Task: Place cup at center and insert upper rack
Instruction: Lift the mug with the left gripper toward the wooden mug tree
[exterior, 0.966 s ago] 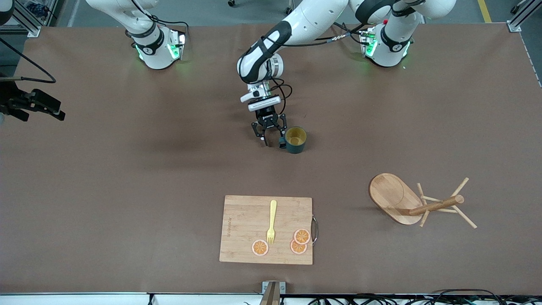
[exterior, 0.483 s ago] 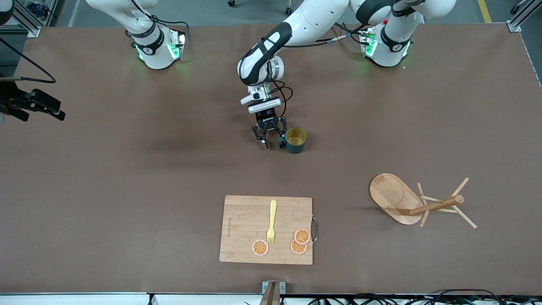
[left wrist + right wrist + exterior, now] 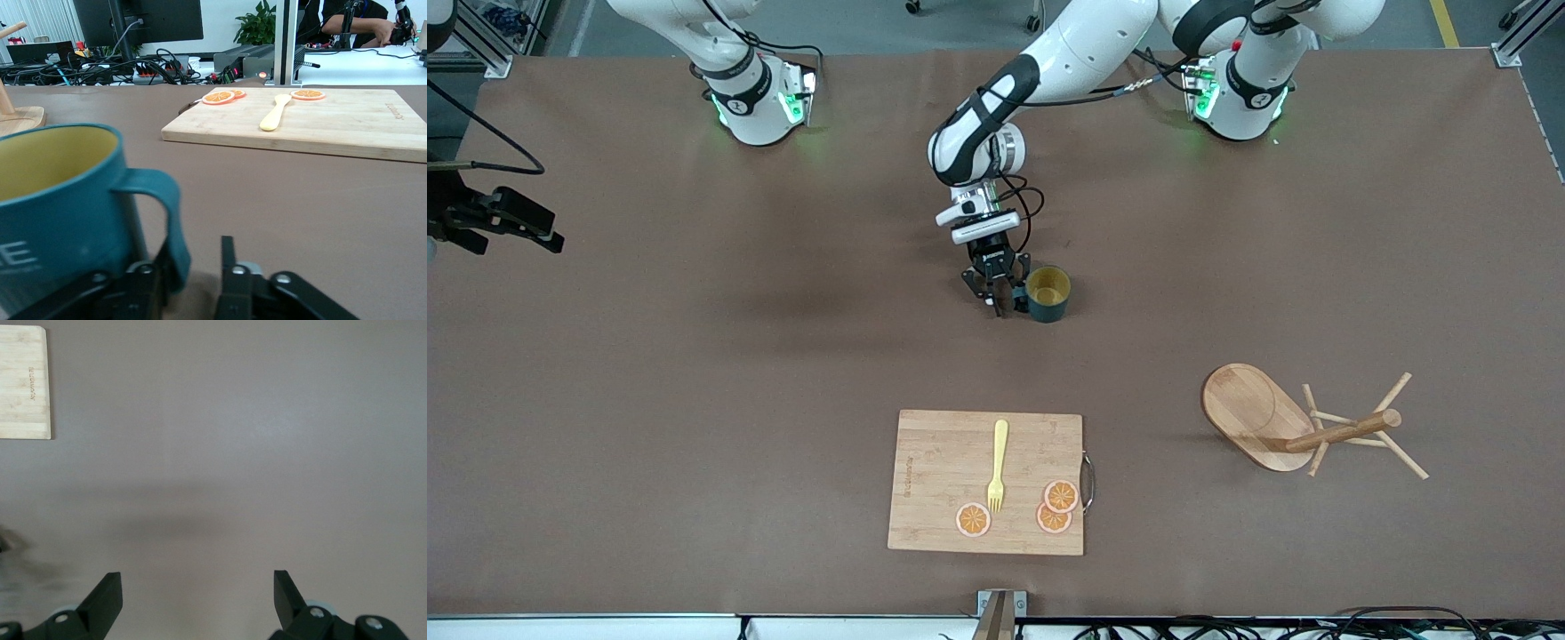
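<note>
One cup stands upright near the middle of the table, dark teal outside and mustard-yellow inside, its small handle turned toward the right arm's end. The left gripper is down at table level beside it, its fingers part-spread astride the handle, with a strip of table showing between the handle and one finger. The upper rack stands upright toward the left arm's end, nearer the front camera than the cup and well apart from it, its oval base flat on the table and its pegs splayed. A cutting board with a yellow fork and orange slices lies near the front edge, leaving a broad bare strip between it and the cup. The right gripper waits over bare table, its jaws spread wide and holding nothing.
</note>
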Robot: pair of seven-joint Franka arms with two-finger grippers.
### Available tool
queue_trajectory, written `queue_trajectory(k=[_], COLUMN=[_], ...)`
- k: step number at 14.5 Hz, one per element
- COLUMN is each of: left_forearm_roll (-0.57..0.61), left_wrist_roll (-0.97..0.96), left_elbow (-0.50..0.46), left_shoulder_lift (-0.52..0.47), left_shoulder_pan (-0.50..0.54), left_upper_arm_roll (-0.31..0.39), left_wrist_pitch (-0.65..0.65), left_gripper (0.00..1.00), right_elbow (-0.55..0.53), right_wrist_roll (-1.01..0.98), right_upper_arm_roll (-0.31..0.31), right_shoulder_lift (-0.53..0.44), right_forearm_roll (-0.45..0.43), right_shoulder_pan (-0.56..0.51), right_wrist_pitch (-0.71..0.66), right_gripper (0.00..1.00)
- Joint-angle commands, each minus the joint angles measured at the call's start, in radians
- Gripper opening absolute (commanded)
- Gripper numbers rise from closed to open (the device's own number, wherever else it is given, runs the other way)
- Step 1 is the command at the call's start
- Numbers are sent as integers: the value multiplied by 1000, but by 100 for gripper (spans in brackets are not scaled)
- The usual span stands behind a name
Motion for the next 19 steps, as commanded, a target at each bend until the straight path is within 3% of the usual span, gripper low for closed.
queue_trajectory(k=[1,4,9,15,19], left_forearm_roll=[20,17,-44,-492,-726], left_wrist_roll=[4,-3,63,527,591], left_elbow=[20,22,75,240,290], left_shoulder_lift=[10,2,-33,-165,-263], left_shoulder_pan=[4,6,29,76,153], left_upper_arm_roll=[1,0,-11,-11,-16], left_wrist_pitch=[13,20,62,105,117], left_gripper=[8,1,0,0,0], right_elbow=[-4,-4,-4,6,7], right_wrist_roll=[5,5,3,2,2], right_upper_arm_roll=[2,2,2,4,4], right_shoulder_lift=[-15,-15,-14,-6,-6], right_forearm_roll=[-9,-9,-9,-14,-14], right_shoulder_pan=[-3,-3,-3,-2,-3], right_wrist_pitch=[-8,-8,-7,-4,-7], right_gripper=[100,100,100,100,100])
